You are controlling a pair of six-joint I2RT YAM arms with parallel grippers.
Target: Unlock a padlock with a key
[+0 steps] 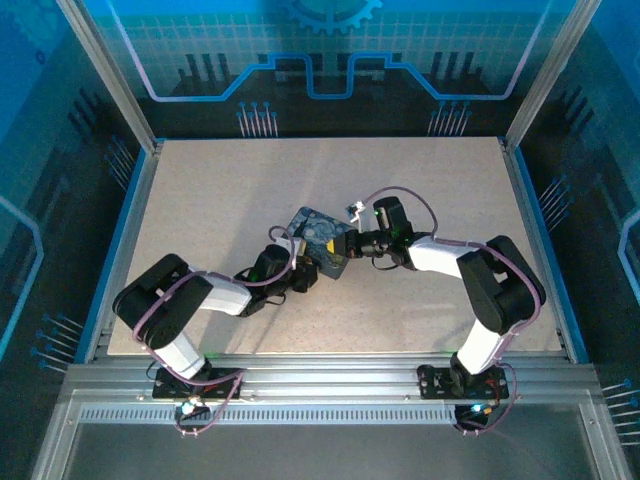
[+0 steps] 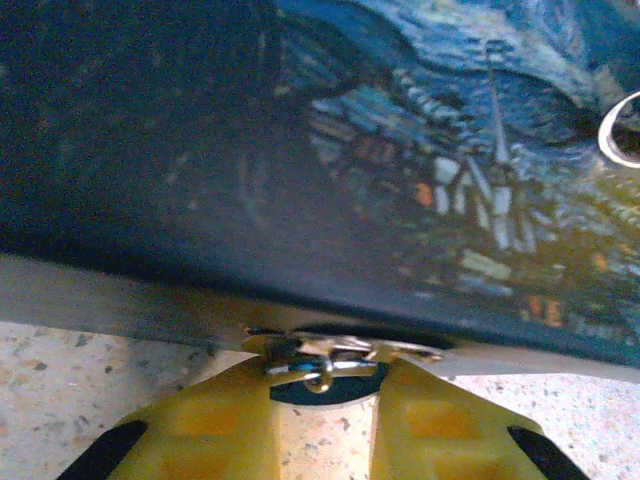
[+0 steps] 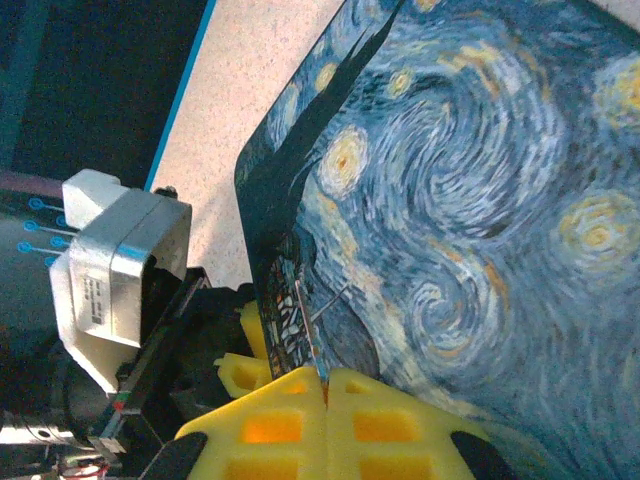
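At the near edge of the speckled table [image 1: 200, 200] the two arms reach inward from their bases, and their grippers meet at mid-table from opposite sides of one thing.

The left gripper [image 2: 325, 392] has its yellow fingers [image 2: 220, 420] a little apart. The padlock [image 2: 312, 366], a tiny piece of silvery and dark metal, sits right between their tips. I cannot tell whether the fingers are actually pressing on it. The padlock lies just off the table, against the lower edge of the box [image 2: 400, 200], a flat box printed with a blue-and-yellow swirling night-sky painting.

The right gripper [image 3: 325, 382] comes in from the other side with its yellow pads pressed together. They pinch the key [image 3: 308, 320], a thin metal sliver that sticks out from the seam and lies across the printed face of the box.

Beyond the box, the table runs on to its blue-edged far rim.
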